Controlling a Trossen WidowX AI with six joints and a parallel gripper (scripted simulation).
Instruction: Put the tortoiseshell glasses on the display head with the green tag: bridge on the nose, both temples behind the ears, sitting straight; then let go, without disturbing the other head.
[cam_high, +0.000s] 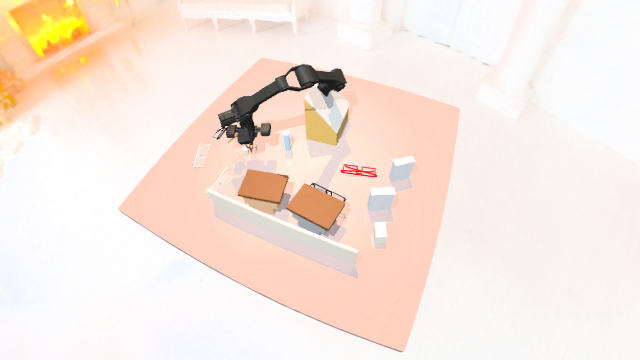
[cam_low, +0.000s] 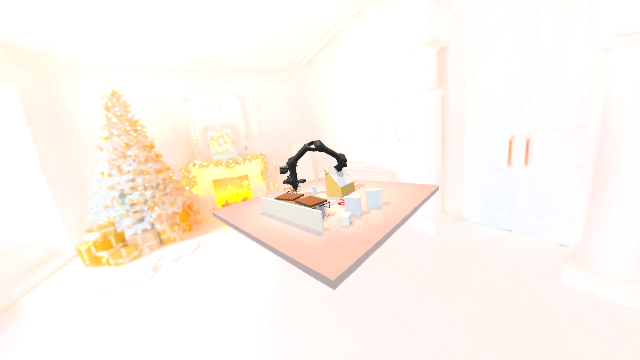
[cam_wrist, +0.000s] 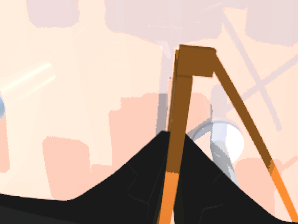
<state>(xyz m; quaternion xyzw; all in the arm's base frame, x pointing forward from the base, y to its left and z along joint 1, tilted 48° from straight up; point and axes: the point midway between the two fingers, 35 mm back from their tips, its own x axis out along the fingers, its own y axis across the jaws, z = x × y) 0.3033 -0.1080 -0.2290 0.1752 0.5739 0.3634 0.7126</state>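
My gripper (cam_high: 247, 144) (cam_low: 295, 188) (cam_wrist: 171, 141) is shut on the tortoiseshell glasses (cam_wrist: 196, 61), which show brown and orange in the wrist view. One slim bar runs between the fingertips and another slants off to the right. It hangs above the table, behind the two display heads in the top view. The left head (cam_high: 263, 186) (cam_low: 289, 196) shows a flat brown top and wears nothing that I can see. The right head (cam_high: 316, 206) (cam_low: 311, 201) has the same top, with black glasses (cam_high: 327, 191) around it. No green tag shows, so I cannot tell which head bears it.
A low pale wall (cam_high: 282, 225) (cam_low: 292, 215) stands before the heads. A blue cylinder (cam_high: 286, 141) stands right of the gripper, near the yellow block (cam_high: 322, 126). Red glasses (cam_high: 359, 171) and white blocks (cam_high: 381, 199) are further right. Dark glasses (cam_high: 219, 133) and clear glasses (cam_high: 202, 155) are at the left.
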